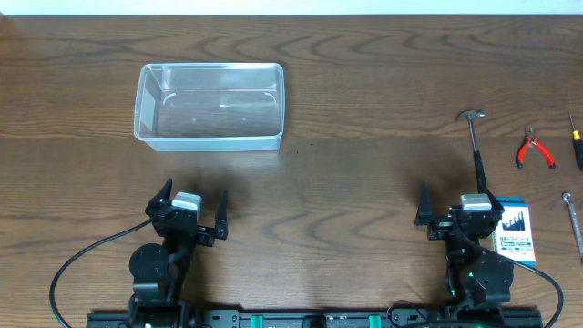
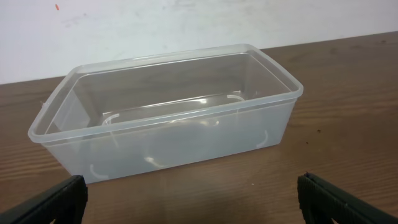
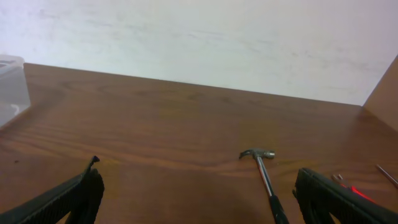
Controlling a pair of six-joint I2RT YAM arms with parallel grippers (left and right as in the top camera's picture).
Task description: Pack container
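The clear plastic container (image 1: 209, 105) stands empty on the table at the back left; it fills the left wrist view (image 2: 168, 115) and its edge shows in the right wrist view (image 3: 11, 87). My left gripper (image 1: 189, 219) is open and empty, in front of the container and apart from it; its fingertips flank bare wood (image 2: 193, 202). My right gripper (image 1: 455, 214) is open and empty (image 3: 199, 199). A claw hammer (image 1: 475, 150) with a black handle lies just ahead of it, also in the right wrist view (image 3: 264, 174).
Red-handled pliers (image 1: 534, 148), a screwdriver (image 1: 576, 141) and a wrench (image 1: 574, 219) lie at the far right. A blue-and-white card pack (image 1: 515, 230) lies beside the right gripper. The wall stands behind the table's far edge.
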